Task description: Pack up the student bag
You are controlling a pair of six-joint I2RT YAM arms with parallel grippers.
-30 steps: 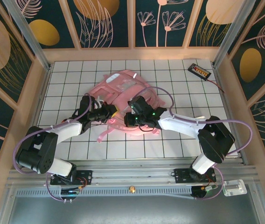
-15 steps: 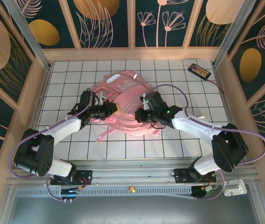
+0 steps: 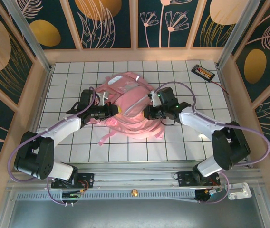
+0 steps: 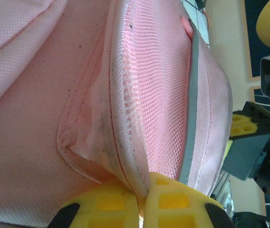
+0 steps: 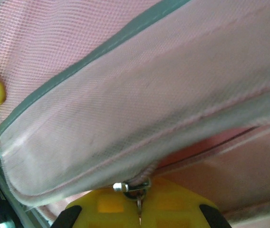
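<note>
Unzipping the student bag (image 3: 125, 102) on desk (image 3: 197, 95) | left end effector (image 4: 142, 202) pinches mesh seam (image 4: 125, 156) at bag's left | right end effector (image 5: 139, 211) clamped, probably on zipper pull (image 5: 134, 186) | next: steady pull along zipper

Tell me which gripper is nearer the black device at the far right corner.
Right. The right gripper, on the student bag's right side, sits nearer the black device; the left gripper is across the bag, farther left.

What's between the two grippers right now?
The pink student bag: in the top view its fabric fills the stretch from the left gripper to the right gripper, and both are shut on it.
</note>
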